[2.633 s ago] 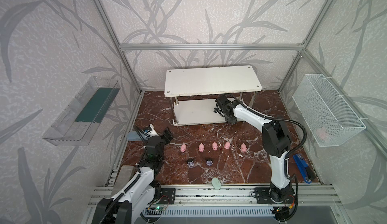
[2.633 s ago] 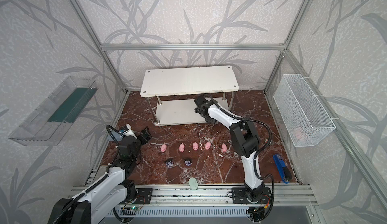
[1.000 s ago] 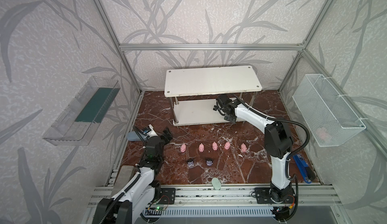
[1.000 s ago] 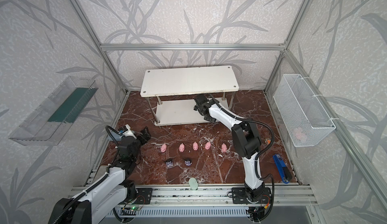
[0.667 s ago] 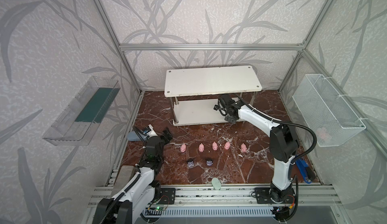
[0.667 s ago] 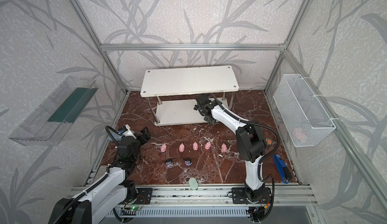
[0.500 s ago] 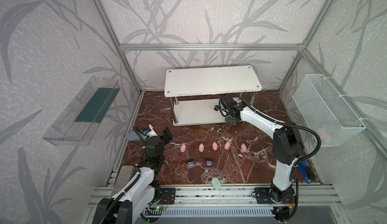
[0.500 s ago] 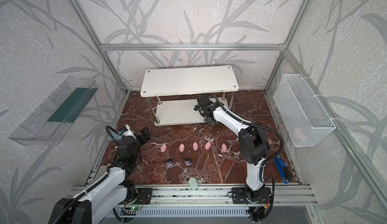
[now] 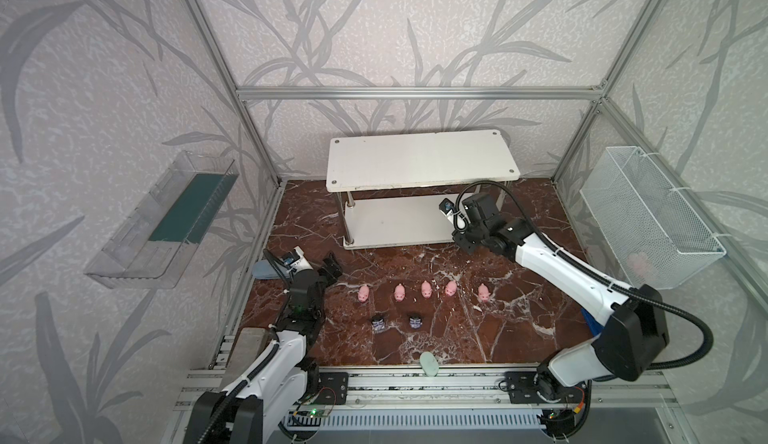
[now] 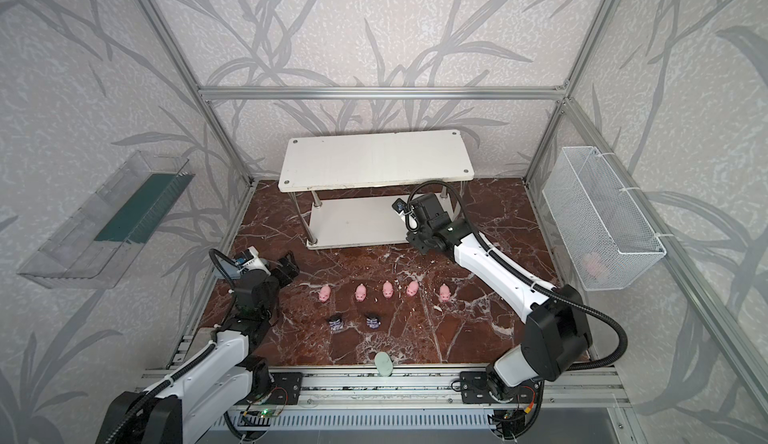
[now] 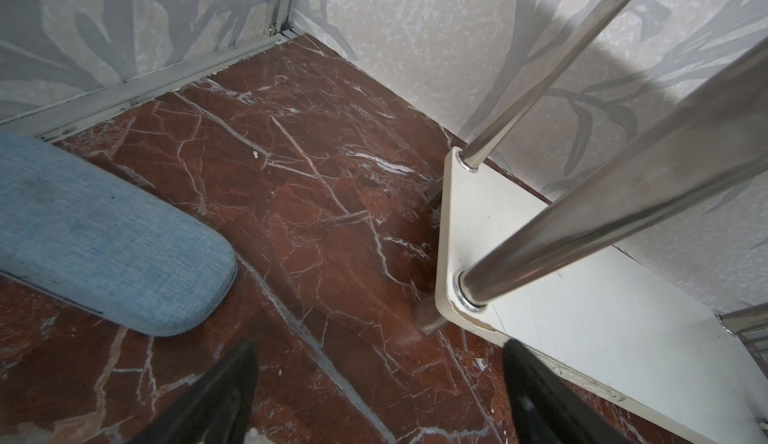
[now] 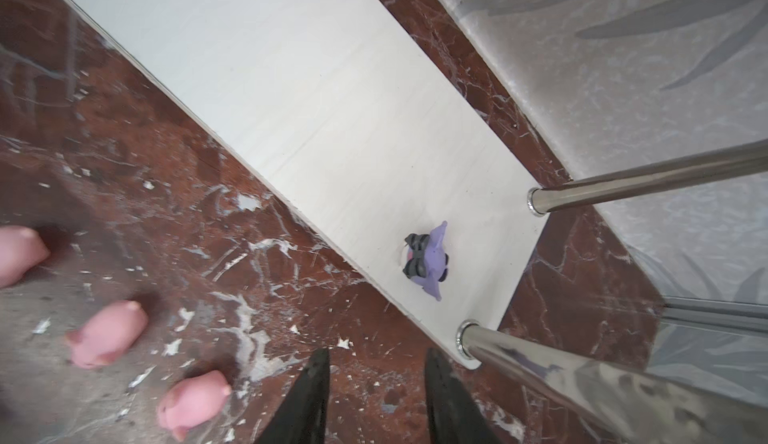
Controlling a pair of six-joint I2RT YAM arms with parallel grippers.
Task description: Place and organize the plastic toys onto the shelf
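The shelf [image 9: 419,168] stands at the back on chrome posts. One purple big-eared figurine [image 12: 428,261] sits on its lower board [image 12: 332,101] by the right front post. My right gripper [image 12: 377,354] hangs over the marble just in front of that corner [image 9: 461,242], open a little, with nothing between the fingers. Five pink pigs [image 9: 426,289] stand in a row on the floor; three of them show in the right wrist view [image 12: 106,334]. Two dark figurines [image 9: 378,322] [image 9: 414,321] stand in front of the row. My left gripper [image 11: 380,348] is wide open and empty near the shelf's left front post [image 9: 320,265].
A grey-blue case [image 11: 104,246] lies by the left wall. A pale green oval [image 9: 429,365] rests at the front edge. A clear tray [image 9: 166,222] hangs on the left wall, a wire basket [image 9: 648,222] on the right. A blue object [image 9: 590,321] lies behind the right arm.
My right gripper has drawn back from the lower tier toward the front right and its jaws are about as wide as before; its elbow swung right. The left arm has not moved.
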